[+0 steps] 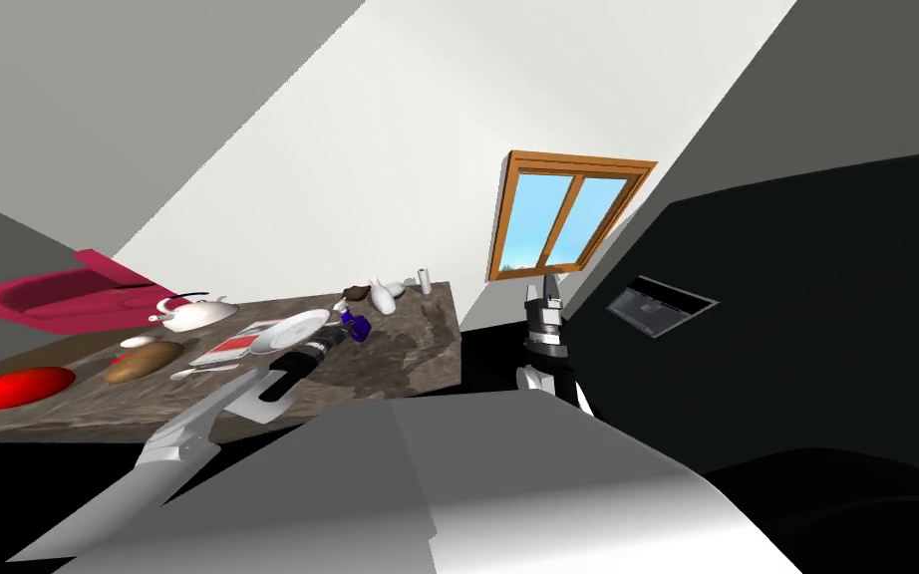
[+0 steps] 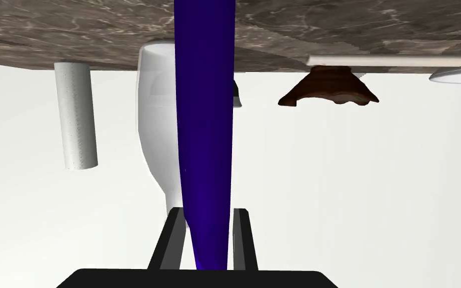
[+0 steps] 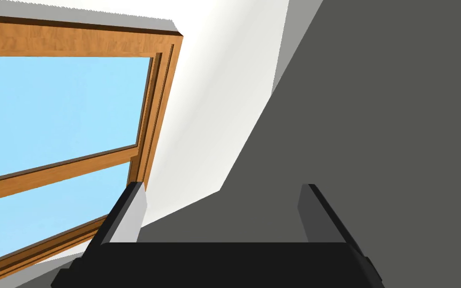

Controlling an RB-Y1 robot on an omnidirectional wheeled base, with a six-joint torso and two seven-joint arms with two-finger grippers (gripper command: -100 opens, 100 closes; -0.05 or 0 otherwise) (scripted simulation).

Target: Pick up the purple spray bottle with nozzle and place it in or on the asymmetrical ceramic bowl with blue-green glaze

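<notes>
Purple spray bottle (image 2: 204, 125) pinched by its sides in closed left jaws at the counter (image 2: 74, 30) for the carry; right jaws open, empty, parked clear.

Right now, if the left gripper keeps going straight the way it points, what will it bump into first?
The left gripper is shut on the slim purple spray bottle. Straight ahead, that bottle would probably meet the rounded white vase behind it first, though the gap is hard to judge.
</notes>
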